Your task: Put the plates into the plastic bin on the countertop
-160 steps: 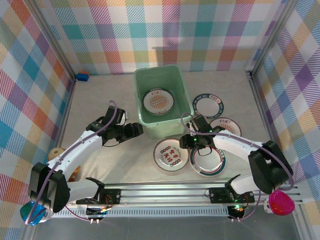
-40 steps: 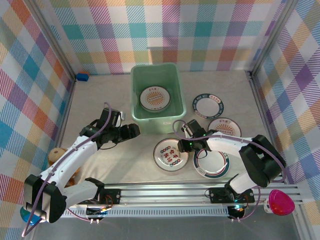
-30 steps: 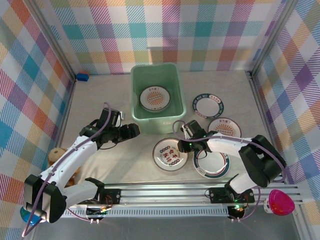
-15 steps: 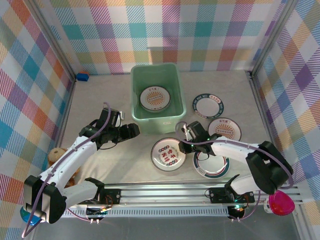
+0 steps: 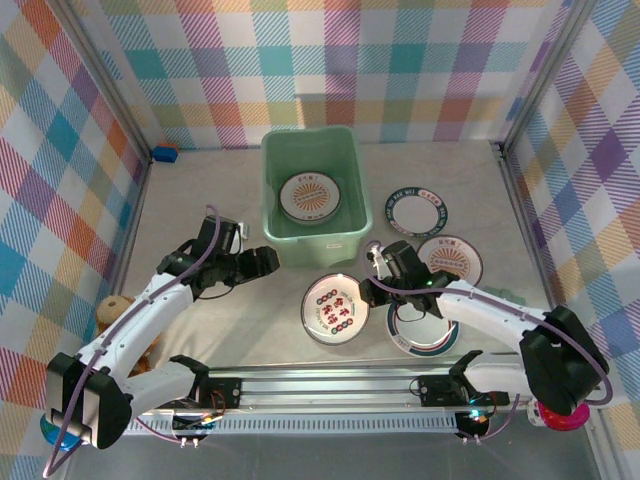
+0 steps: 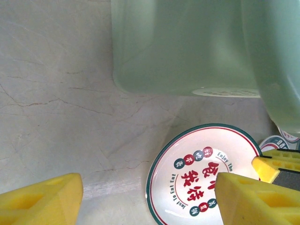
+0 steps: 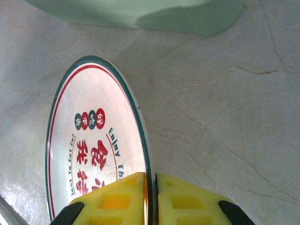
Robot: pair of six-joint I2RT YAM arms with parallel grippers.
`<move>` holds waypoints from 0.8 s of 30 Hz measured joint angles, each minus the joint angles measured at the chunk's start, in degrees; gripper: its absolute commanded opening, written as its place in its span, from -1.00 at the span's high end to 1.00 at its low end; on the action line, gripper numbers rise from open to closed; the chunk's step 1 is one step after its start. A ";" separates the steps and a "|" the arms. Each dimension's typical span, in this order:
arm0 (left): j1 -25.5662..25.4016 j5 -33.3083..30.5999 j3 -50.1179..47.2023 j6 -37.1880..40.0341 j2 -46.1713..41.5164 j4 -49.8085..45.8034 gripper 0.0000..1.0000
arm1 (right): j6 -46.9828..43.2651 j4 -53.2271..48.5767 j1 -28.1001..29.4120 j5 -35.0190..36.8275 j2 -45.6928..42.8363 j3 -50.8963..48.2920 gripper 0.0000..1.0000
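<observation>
plastic bin (image 5: 270, 190) is holding one orange plate (image 5: 311, 197) | right claw (image 5: 372, 290) is pinching green-edged plate (image 5: 335, 310) at bin's 6 o'clock | left claw (image 5: 258, 263) is hanging spread

Your left arm reaches forward and inward from its base. The left end effector (image 5: 266, 262) has its jaws wide apart and holds nothing. Your right arm bends inward, wrist low. The right end effector (image 7: 151, 187) pinches the rim of a plate (image 7: 93, 136), one finger on each face.
</observation>
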 measured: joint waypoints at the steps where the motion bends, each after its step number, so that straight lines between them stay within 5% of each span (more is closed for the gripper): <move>1: 0.00 0.00 0.00 0.00 -0.20 0.00 -0.49 | 0.04 -0.35 0.00 -0.31 -0.52 0.00 0.79; 24: 0.00 0.00 -1.68 0.00 -2.67 0.11 -0.49 | 4.50 -1.40 -0.74 -4.57 -7.21 0.00 1.00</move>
